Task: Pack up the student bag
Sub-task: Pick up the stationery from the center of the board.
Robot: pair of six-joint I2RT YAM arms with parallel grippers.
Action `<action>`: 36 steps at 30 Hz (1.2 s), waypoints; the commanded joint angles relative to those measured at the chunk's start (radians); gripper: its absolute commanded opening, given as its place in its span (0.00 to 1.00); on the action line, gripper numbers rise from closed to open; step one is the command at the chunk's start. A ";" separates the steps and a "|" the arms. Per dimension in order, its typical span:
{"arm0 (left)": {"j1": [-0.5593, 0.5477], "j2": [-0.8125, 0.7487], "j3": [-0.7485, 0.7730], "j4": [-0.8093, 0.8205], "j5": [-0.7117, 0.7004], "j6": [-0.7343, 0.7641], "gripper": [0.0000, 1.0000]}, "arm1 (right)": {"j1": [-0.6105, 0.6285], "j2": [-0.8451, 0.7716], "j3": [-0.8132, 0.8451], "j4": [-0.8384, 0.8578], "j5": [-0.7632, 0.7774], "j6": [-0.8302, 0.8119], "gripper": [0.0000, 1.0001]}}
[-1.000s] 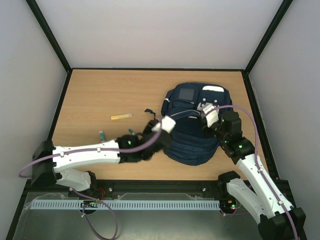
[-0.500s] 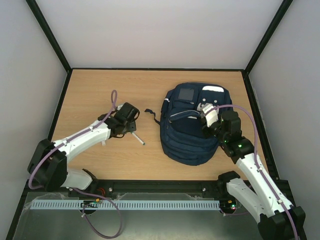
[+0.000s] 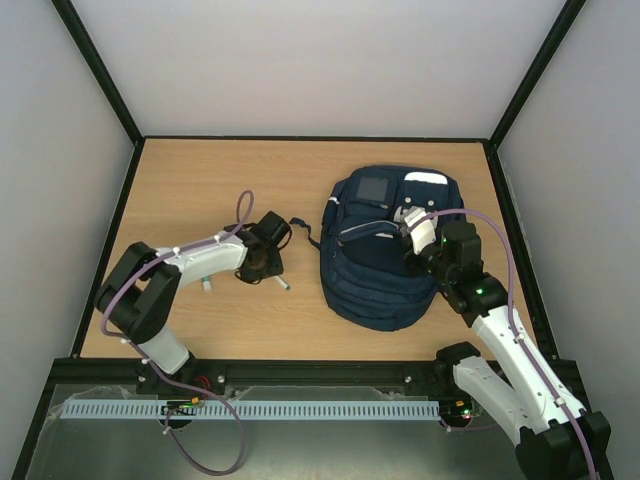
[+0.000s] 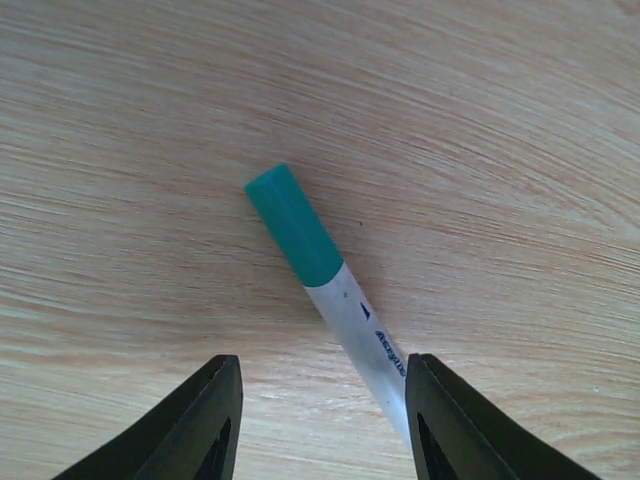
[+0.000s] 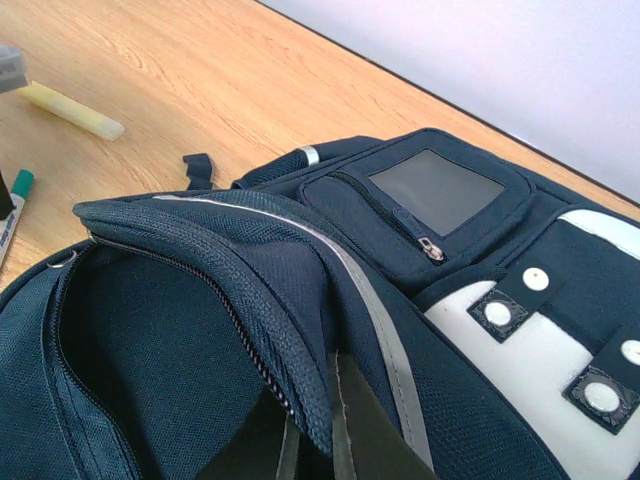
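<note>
Student bag [image 3: 380, 290], navy blue, lies on the wooden table [image 3: 200, 180] at about 3 o'clock from its middle, with the main compartment gaping. The right gripper [image 3: 413, 233] is clamped on the raised zip edge of that opening. At the bag's 9 o'clock, the left gripper [image 4: 320, 385] hangs low with its fingers apart, and a green-capped marker [image 4: 300, 235] lies on the wood between them, close to one finger. Farther off, a yellow highlighter [image 5: 70, 110] lies at the bag's 9 o'clock.
</note>
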 commanded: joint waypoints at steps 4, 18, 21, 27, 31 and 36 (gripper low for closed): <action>-0.018 0.120 0.091 -0.009 0.033 -0.030 0.45 | 0.004 -0.005 0.017 0.042 -0.050 0.001 0.01; -0.127 0.275 0.211 -0.164 0.038 0.162 0.10 | 0.003 -0.008 0.018 0.042 -0.048 0.000 0.01; -0.139 0.252 0.185 -0.212 0.039 0.222 0.05 | 0.004 -0.009 0.020 0.040 -0.059 0.004 0.01; -0.172 0.103 0.114 -0.222 0.074 0.302 0.02 | 0.003 -0.001 0.021 0.036 -0.069 0.004 0.01; -0.227 0.004 0.097 -0.180 0.089 0.420 0.03 | 0.003 0.004 0.021 0.036 -0.073 0.005 0.01; -0.358 -0.083 0.129 -0.127 -0.003 0.507 0.02 | 0.004 0.013 0.023 0.034 -0.076 0.010 0.01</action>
